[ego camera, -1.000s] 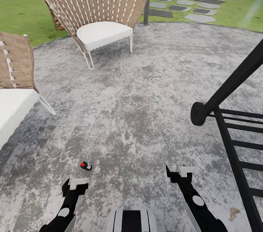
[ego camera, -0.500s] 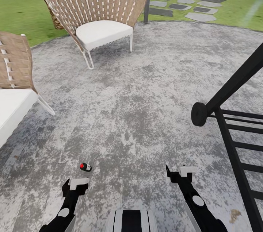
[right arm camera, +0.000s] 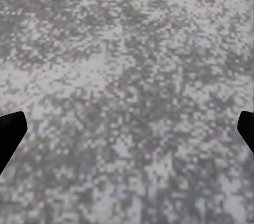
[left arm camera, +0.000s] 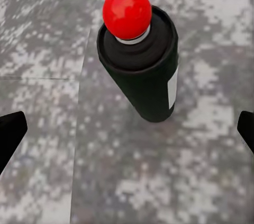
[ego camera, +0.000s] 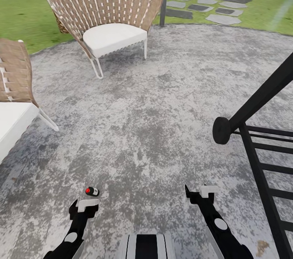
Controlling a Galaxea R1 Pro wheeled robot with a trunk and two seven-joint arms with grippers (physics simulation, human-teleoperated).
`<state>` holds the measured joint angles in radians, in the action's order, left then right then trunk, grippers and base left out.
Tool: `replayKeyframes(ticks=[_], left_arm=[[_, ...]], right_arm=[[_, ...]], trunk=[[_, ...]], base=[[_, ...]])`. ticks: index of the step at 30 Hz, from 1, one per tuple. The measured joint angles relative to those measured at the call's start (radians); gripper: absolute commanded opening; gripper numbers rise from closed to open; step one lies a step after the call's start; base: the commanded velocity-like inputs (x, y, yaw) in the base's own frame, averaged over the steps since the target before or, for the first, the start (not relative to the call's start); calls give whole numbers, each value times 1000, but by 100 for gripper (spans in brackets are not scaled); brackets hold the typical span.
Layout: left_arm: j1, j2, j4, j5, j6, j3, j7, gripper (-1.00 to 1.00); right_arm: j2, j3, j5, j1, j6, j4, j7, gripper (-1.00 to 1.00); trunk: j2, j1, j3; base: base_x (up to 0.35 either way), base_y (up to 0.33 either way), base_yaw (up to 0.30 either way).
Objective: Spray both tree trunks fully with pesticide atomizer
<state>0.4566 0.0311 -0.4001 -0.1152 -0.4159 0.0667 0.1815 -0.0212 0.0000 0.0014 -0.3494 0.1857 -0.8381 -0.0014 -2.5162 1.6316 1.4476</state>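
Pesticide atomizer (left arm camera: 138,57): a small black can with a red ball cap, standing upright on the grey speckled paving (ego camera: 162,100), just ahead of the left gripper (ego camera: 84,206) in the head view.
Place to the fingers: in the left wrist view the can stands between the two dark fingertips (left arm camera: 10,134), beyond them, and touches neither.
Left fingers: spread wide, nothing between them.
Right gripper (ego camera: 202,193): its fingers are also spread wide, over bare paving, holding nothing.
Step in hand: I judge it is the approach for picking up the can; no grasp is made yet.
How to do it well: bring the left fingers forward and lower until the black body, not the red cap, is between the pads, then close slowly.
Risk: the can is narrow and upright, so a push from one finger alone may tip it or make it roll.
Around: two woven chairs (ego camera: 103,14) and a black railing (ego camera: 260,137) stand well apart from the can.
Trees: the lawn (ego camera: 24,10) is far ahead; the tall trunks I can make out from here.
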Motion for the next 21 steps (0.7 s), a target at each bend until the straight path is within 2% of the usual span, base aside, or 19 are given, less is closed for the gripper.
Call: replayKeyframes(ticks=[13, 21], left_arm=[[0, -1, 0, 0, 0, 0, 0, 100], [1, -1, 0, 0, 0, -1, 0, 100]], right_arm=[[0, 0, 0, 0, 0, 0, 0, 100], [0, 0, 0, 0, 0, 0, 1, 100]], trunk=[[0, 0, 0], [0, 0, 0]], base=[[23, -1, 5], [9, 0, 147]])
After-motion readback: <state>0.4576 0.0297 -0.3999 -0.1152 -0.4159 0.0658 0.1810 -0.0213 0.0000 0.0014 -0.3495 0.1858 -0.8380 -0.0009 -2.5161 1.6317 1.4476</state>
